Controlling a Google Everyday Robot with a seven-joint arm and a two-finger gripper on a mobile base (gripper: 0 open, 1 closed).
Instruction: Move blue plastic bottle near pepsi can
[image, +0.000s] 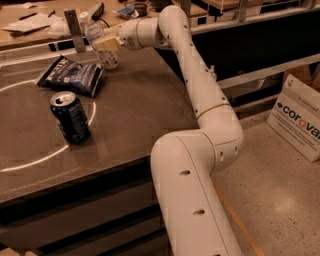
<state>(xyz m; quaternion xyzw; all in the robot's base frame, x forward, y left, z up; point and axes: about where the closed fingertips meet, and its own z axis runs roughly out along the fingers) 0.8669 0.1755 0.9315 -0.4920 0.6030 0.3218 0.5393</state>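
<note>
The robot's white arm (200, 165) fills the lower middle of the camera view, its base cut off by the bottom edge; it rises, bends at an elbow on the right and reaches back to the upper left over the dark table (140, 115); the table's left side and near front run out of view, and a thin white ring line (30, 161) painted on its top is only partly visible; a cardboard box (299, 119) stands on the speckled floor at the right, its printed word clipped by the edge; the clutter on the lighter table behind is too blurred to name, apart from an upright metal post (75, 31); a dark blue chip bag (72, 76) lies flat on the far left part of the table; the pepsi can (71, 119) stands upright nearer the front, just beside the ring line and a little in front of the bag; the blue plastic bottle (107, 59) is at the table's far edge, just right of the bag and well apart from the can, leaning slightly with its top to the left; whether its base rests on the table cannot be told; the gripper (102, 44) is closing around the bottle's middle, one beige finger (112, 43) crossing the front and the other hidden behind the bottle.
</note>
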